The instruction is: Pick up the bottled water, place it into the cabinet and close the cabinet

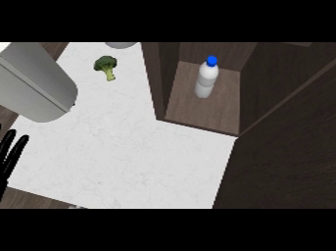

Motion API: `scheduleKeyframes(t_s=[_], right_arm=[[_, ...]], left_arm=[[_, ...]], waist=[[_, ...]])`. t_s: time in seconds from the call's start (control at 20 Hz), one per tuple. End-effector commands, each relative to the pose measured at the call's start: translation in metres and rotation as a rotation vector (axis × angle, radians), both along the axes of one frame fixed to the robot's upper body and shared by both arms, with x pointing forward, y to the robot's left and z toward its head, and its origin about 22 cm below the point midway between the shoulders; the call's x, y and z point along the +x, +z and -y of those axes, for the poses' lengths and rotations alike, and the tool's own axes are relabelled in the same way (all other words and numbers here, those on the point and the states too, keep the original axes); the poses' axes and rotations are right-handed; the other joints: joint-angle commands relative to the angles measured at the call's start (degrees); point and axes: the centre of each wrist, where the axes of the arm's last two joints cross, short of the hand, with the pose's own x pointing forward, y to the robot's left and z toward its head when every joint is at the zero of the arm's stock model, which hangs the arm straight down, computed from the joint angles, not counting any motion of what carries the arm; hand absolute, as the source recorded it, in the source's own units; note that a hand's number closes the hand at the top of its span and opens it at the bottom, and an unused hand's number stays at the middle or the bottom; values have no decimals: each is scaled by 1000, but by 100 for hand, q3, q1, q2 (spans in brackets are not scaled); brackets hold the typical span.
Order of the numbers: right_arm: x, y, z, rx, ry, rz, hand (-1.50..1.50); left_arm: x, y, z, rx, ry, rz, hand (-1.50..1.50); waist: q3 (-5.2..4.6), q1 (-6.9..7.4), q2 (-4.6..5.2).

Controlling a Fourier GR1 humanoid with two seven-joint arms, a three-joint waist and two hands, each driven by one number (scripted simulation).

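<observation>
Black left robot hand (0,157) rests at the near left edge, fingers straight and apart, empty. Broccoli (107,66) lies far on the white bench (127,147). Right of it, the bottle (208,78) stands upright inside the cabinet (199,115): placing looks done, but the door (293,157) seems still open.

The cabinet (225,110) is dark brown. The bottled water (206,81) inside it is white with a blue cap; the counter (127,147) left of it is white, faintly veined.
</observation>
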Motion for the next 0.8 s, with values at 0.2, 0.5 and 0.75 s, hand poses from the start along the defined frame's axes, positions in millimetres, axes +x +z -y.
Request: scheduleKeyframes(t_s=[0.2,0.5,0.75], right_arm=[[11,16,-15,-165,276,133,150],[20,19,-22,-176,273,152,150],[27,22,-25,-233,308,180,150]], left_arm=[[6,8,-3,12,-48,13,-150],[6,6,-11,27,-32,-4,-150],[8,10,-14,41,-42,1,-150]], waist=[[-50,338,28],[-63,268,18],[-62,249,2]])
